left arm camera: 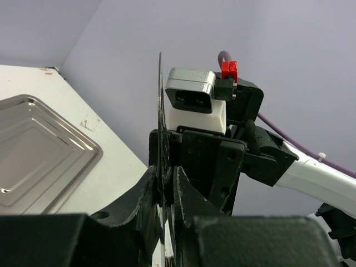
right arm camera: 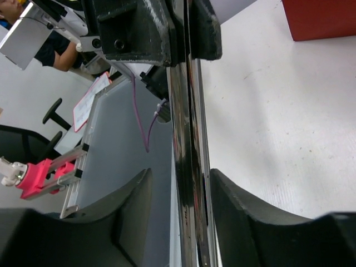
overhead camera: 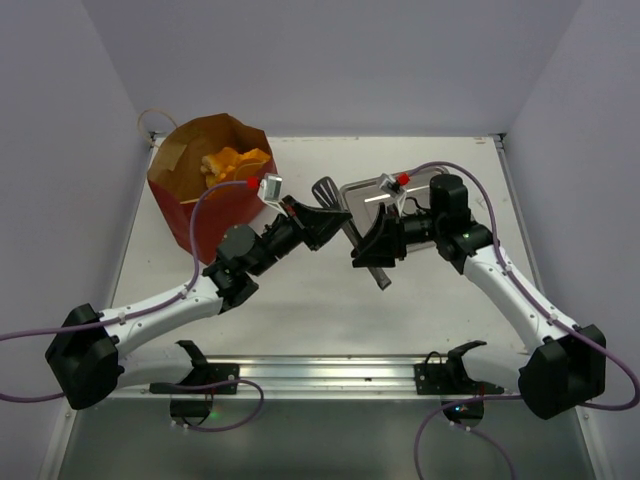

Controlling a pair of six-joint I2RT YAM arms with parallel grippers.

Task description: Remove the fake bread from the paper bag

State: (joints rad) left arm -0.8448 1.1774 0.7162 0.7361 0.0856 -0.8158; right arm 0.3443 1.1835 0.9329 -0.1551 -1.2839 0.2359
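The paper bag [overhead camera: 190,215], dark red outside and brown inside, stands open at the far left. The golden-orange fake bread [overhead camera: 235,160] lies inside it. A spatula [overhead camera: 326,190] with a black slotted head and a shiny metal handle hangs between both grippers over the table's middle. My left gripper [overhead camera: 318,225] is shut on the thin black head end [left arm camera: 161,111], and its jaws [left arm camera: 165,175] press on it. My right gripper [overhead camera: 372,248] is open, and its jaws [right arm camera: 181,181] stand around the metal handle [right arm camera: 186,167]. A corner of the bag [right arm camera: 320,19] shows in the right wrist view.
A shiny rectangular metal tray [overhead camera: 365,195] lies at the back middle, behind the right gripper; it also shows in the left wrist view [left arm camera: 33,161]. Grey walls enclose the table on three sides. The arms' bases and a metal rail [overhead camera: 330,372] run along the near edge.
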